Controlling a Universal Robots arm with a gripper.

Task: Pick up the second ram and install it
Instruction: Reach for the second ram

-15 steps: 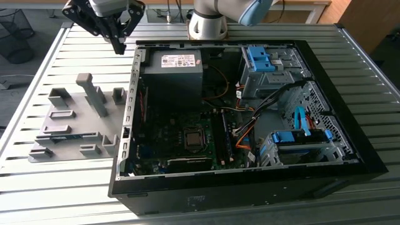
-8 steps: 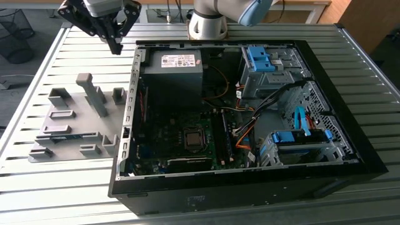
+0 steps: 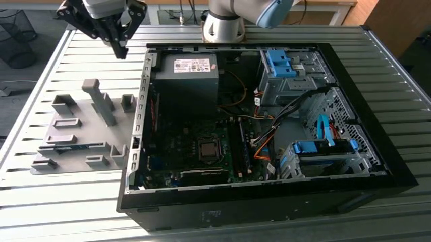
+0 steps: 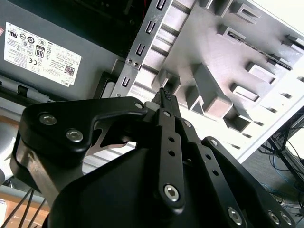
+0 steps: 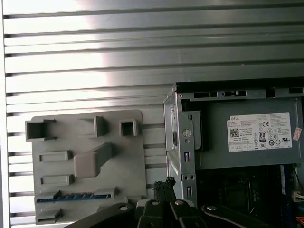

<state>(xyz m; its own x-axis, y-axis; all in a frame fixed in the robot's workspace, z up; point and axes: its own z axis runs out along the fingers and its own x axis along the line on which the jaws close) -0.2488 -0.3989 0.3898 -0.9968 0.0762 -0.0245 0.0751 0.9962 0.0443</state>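
We see a ribbed silver metal slat table (image 3: pixel 67 201) carrying a flat grey plastic fixture plate with raised blocks (image 3: pixel 88 132) just beside an open black desktop computer case (image 3: pixel 269 207).

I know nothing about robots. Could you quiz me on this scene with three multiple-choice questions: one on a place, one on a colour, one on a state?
1. Where is the thin blue-green circuit-board stick?
A) in a slot of the grey plastic fixture plate
B) lying on the bare table
C) on the power supply

2. What colour are the plastic drive-bay clips in the black computer case?
A) red
B) blue
C) yellow

3. The black gripper is:
A) holding the stick
B) shut and empty
C) holding a cable

Answers: 1 A, it lies in the plate's slot; 2 B, they show bright blue; 3 B, its fingers meet with nothing between them.
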